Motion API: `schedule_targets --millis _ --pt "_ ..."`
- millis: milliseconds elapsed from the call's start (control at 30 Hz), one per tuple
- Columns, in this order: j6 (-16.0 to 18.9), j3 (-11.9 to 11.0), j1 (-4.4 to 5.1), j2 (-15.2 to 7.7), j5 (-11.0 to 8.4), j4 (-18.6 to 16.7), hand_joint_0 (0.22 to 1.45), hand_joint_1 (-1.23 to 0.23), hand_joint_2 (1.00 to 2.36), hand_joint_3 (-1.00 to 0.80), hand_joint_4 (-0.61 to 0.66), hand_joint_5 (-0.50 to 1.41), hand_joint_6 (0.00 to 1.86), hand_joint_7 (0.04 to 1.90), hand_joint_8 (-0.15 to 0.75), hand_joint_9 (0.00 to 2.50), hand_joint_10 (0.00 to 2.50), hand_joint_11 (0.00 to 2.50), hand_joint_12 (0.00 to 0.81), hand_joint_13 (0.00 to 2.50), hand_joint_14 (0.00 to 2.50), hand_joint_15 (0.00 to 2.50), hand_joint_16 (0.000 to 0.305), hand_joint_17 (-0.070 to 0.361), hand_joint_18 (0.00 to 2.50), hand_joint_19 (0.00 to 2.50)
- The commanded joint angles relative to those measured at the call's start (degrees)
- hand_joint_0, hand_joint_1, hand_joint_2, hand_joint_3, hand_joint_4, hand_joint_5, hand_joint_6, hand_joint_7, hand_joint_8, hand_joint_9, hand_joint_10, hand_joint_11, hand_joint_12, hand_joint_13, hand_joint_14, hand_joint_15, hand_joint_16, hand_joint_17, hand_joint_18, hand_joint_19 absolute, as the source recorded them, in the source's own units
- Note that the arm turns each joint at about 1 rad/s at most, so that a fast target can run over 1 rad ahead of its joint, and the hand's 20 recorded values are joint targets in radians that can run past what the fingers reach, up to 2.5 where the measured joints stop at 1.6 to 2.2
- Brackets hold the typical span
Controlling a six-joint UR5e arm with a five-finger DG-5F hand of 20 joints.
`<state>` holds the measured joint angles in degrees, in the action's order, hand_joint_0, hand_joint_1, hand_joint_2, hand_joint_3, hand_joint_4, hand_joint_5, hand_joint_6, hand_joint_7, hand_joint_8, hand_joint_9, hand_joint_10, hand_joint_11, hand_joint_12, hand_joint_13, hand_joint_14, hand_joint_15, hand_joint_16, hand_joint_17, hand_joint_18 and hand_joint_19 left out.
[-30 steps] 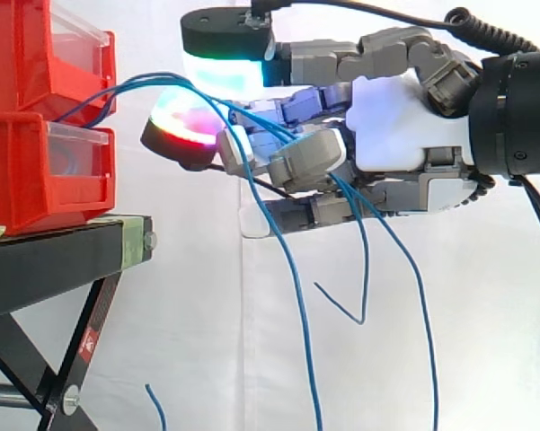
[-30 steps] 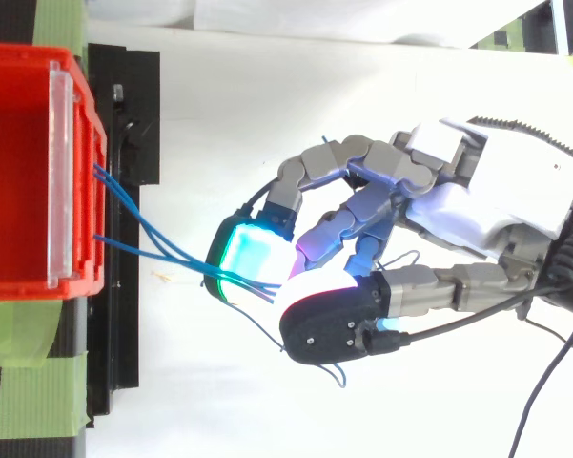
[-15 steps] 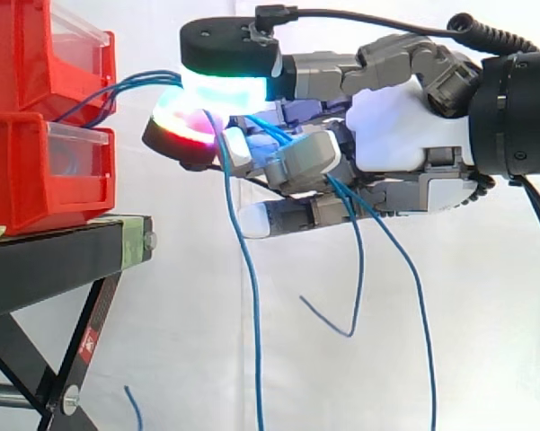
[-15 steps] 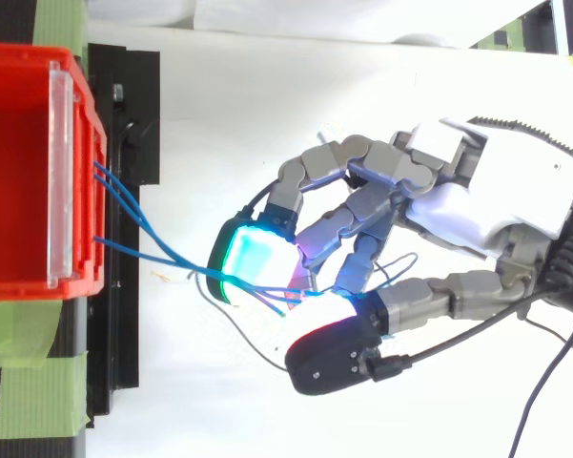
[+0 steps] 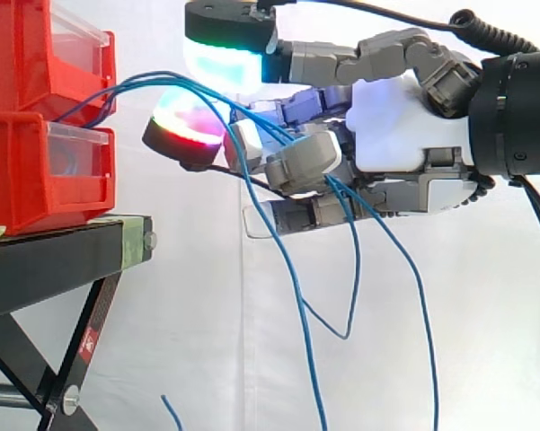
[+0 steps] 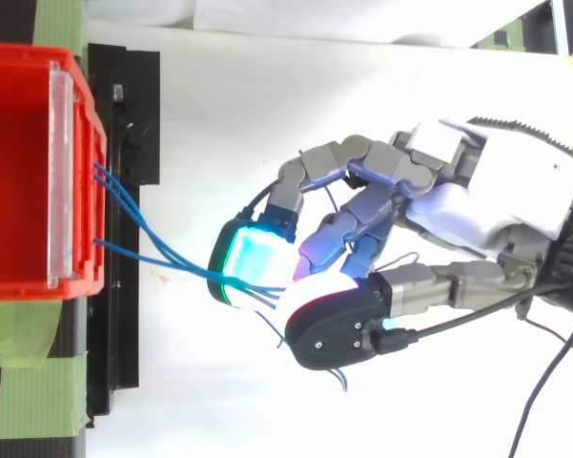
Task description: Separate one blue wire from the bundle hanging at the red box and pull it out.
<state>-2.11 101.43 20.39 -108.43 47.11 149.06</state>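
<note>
Blue wires [image 5: 294, 287] run from red box [image 5: 18, 54] to hand [image 5: 404, 126], then hang loose below it. Hand curled around several strands, not one. Wires look thin, light, limp, probably slippery. Better to pinch single strand between pads [image 5: 217, 65] nearer box, where strands spread apart.

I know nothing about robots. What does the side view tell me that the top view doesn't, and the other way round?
From the side: two red bins sit stacked on a black stand, and the blue wires hang in long loose tails below the hand. From above: the wires emerge at separate spots along a bin's front edge and then draw together, and green tape lies by the stand. Both: the wires run from the bins to the hand, whose curled fingers hold them among its glowing pads.
</note>
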Motion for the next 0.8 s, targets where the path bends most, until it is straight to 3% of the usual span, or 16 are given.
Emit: schedule_targets --millis 0,633,767 --pt "0.00 0.00 0.00 -0.02 0.00 0.00 0.58 -0.69 1.01 -0.42 0.17 -0.19 0.93 0.84 0.347 1.17 0.01 1.24 0.359 1.57 0.01 1.57 0.055 0.125 0.99 0.65" --pt "-0.18 0.00 0.00 -0.02 0.00 -0.18 0.62 -0.80 1.02 -0.09 0.00 -0.19 0.96 0.96 0.349 1.17 0.01 1.25 0.369 1.56 0.01 1.57 0.055 0.124 1.00 0.65" --pt "-0.09 0.00 0.00 -0.02 0.00 -0.18 0.62 -0.85 1.02 0.00 0.09 -0.20 0.97 0.88 0.373 1.16 0.01 1.24 0.405 1.57 0.01 1.53 0.062 0.139 1.02 0.62"
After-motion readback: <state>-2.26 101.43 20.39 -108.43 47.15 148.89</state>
